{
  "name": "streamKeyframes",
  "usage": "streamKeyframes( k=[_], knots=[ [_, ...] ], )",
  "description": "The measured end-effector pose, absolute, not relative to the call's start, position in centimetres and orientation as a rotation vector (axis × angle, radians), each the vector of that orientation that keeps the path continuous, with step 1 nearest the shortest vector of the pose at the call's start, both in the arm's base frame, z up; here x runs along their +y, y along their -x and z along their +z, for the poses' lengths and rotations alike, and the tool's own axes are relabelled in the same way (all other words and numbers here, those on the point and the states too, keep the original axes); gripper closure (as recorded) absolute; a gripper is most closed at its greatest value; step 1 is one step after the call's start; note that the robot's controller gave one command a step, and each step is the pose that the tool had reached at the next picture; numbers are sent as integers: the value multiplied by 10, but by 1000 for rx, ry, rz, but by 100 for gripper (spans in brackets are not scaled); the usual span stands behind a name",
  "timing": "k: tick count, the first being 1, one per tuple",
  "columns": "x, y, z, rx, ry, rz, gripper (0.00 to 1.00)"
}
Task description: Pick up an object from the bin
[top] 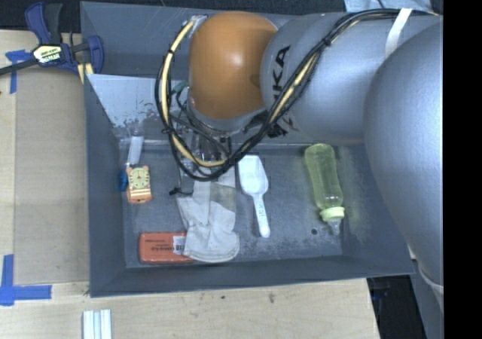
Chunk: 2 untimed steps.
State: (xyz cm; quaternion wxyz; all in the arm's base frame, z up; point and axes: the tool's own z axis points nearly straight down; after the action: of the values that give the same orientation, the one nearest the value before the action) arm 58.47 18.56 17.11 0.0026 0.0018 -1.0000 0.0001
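Grey bin (102, 202): tool (205, 153), grip state impossible to tell, hovers over a crumpled white cloth (208, 226). Likely approach step; next, descend and grasp.

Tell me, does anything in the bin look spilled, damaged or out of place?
Nothing looks spilled or broken. The only untidy thing is the grey-white cloth, crumpled near the front wall of the bin, its edge meeting the orange packet. The yellow-green bottle lies on its side, apart from the rest.

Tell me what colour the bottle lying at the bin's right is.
Pale yellow-green; the camera view shows the bottle best.
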Motion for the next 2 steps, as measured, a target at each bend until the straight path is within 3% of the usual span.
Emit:
streamKeyframes(
  k=[1, 2],
  knots=[
    [184, -586, 176, -3144, 1, -2, 0],
    [189, -553, 140, -3145, -212, -2, 0]
  ],
)
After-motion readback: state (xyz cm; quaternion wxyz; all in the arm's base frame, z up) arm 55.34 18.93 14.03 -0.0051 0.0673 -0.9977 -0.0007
